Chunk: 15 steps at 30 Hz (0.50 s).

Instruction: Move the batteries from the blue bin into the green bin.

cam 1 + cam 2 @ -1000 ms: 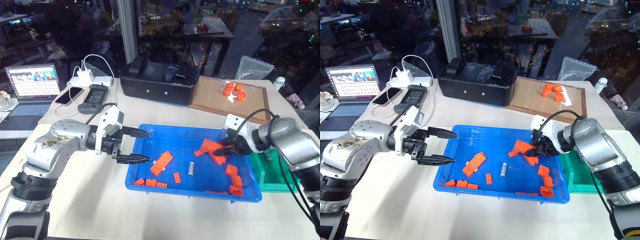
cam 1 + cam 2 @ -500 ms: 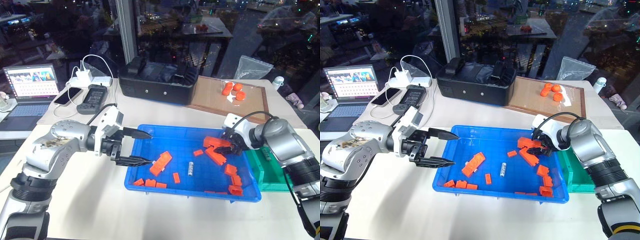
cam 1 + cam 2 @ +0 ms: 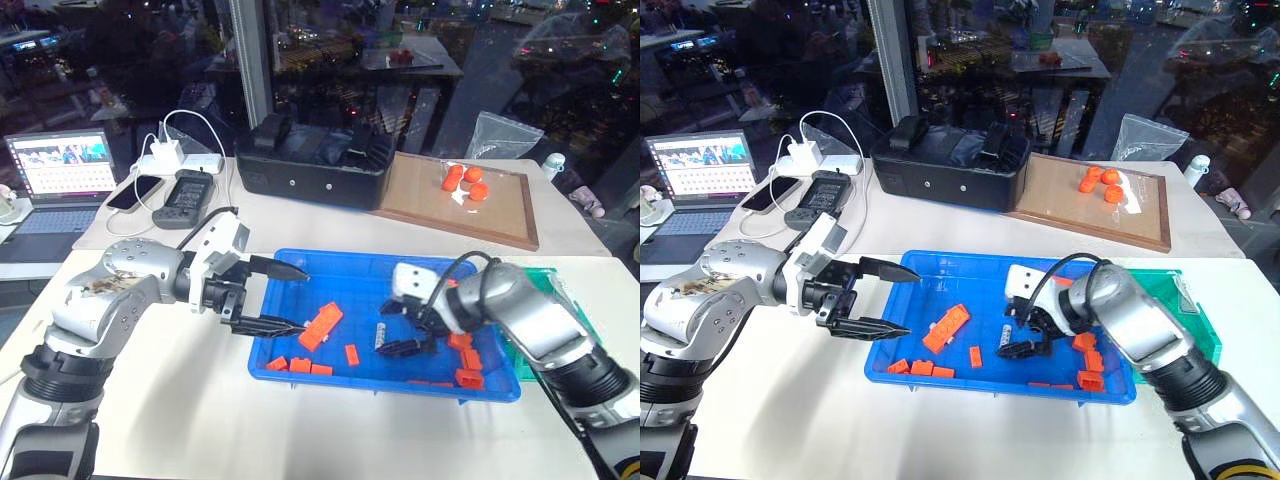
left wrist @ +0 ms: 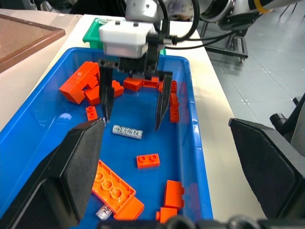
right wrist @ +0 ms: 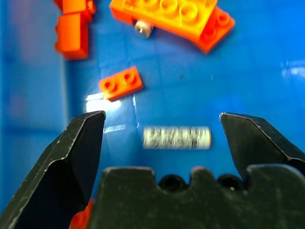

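Note:
The blue bin (image 3: pixel 330 262) lies in front of me with one of the batteries (image 3: pixel 381 335) on its floor near the middle. My right gripper (image 3: pixel 398 328) hangs open just above that battery (image 5: pixel 177 137), one finger on each side of it, not touching it. A second battery (image 5: pixel 143 29) pokes out from under a long orange block. My left gripper (image 3: pixel 300 298) stands open and empty over the bin's left end. The green bin (image 3: pixel 1175 305) sits against the blue bin's right side, partly hidden by my right arm.
Orange building blocks (image 3: pixel 320 325) are scattered across the blue bin, mostly at its right end. Behind it stand a black box (image 3: pixel 315 165) and a brown wooden tray (image 3: pixel 440 210) with orange pieces. A laptop (image 3: pixel 60 175) and a charger with cables lie at the far left.
My right gripper has opened and swung left from the orange blocks at the bin's right end to over the middle battery. The left gripper has stayed in place.

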{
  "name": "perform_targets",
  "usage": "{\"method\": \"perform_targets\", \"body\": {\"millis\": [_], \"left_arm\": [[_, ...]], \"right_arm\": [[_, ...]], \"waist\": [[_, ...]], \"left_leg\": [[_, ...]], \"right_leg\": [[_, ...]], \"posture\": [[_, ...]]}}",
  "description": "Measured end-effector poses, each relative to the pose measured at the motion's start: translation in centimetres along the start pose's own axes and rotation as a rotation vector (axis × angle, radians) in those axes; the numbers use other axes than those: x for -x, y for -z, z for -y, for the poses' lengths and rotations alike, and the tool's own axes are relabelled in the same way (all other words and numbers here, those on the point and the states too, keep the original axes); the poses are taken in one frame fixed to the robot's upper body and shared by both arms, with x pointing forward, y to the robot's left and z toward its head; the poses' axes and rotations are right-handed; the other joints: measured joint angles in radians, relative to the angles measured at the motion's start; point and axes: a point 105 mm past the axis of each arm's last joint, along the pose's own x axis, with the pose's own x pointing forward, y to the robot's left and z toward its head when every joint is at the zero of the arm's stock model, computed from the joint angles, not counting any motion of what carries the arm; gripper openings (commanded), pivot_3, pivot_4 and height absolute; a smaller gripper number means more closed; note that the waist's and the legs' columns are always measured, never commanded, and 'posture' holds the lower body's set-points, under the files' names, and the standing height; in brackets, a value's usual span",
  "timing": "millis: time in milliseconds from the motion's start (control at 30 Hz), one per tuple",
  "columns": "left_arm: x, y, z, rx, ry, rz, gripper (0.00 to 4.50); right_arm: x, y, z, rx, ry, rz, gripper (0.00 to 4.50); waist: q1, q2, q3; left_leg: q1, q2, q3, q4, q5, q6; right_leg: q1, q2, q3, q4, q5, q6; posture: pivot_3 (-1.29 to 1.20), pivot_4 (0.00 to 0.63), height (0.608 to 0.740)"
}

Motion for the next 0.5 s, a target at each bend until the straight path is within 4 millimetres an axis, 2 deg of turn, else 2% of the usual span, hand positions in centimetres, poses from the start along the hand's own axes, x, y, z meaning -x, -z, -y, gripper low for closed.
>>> {"method": "perform_targets", "body": {"millis": [233, 333, 433, 467, 500], "left_arm": [[0.9, 0.8, 0.0, 0.012, -0.029, -0.078, 4.50], [1.1, 0.9, 0.0, 0.013, -0.030, -0.094, 4.50], [1.4, 1.1, 0.1, 0.015, -0.031, -0.115, 4.50], [1.4, 1.1, 0.1, 0.016, -0.029, -0.116, 4.50], [1.4, 1.1, 0.2, 0.016, -0.024, -0.117, 4.50]], "right_arm": [[-1.3, 2.3, 0.4, -0.044, 0.039, -0.044, 4.45], [-1.5, 2.2, 0.3, -0.031, 0.040, -0.030, 3.73], [-1.6, 2.2, 0.2, -0.026, 0.038, -0.017, 2.72], [-1.6, 2.2, 0.2, -0.029, 0.039, -0.015, 2.50], [-1.5, 2.3, 0.3, -0.033, 0.042, -0.012, 2.49]], "waist": [[0.001, 0.000, 0.000], [-0.001, 0.000, 0.000], [-0.001, 0.000, 0.000], [-0.001, 0.000, 0.000], [-0.001, 0.000, 0.000]], "left_leg": [[0.000, 0.000, 0.001, 0.000, 0.000, 0.000], [0.001, 0.000, 0.001, 0.000, 0.000, 0.000], [0.001, 0.000, 0.001, 0.000, 0.000, 0.000], [0.001, 0.000, 0.001, 0.000, 0.000, 0.000], [0.001, 0.000, 0.001, 0.000, 0.000, 0.000]], "right_leg": [[0.000, 0.000, 0.000, 0.000, 0.000, 0.000], [0.000, 0.001, 0.000, 0.000, 0.000, 0.000], [0.000, 0.001, 0.000, 0.000, 0.000, 0.000], [0.000, 0.001, 0.000, 0.000, 0.000, 0.000], [0.000, 0.001, 0.000, 0.000, 0.000, 0.000]], "posture": [[0.00, 0.150, 0.738], [0.00, 0.150, 0.738], [0.00, 0.150, 0.738], [0.00, 0.150, 0.738], [0.00, 0.150, 0.738]]}}
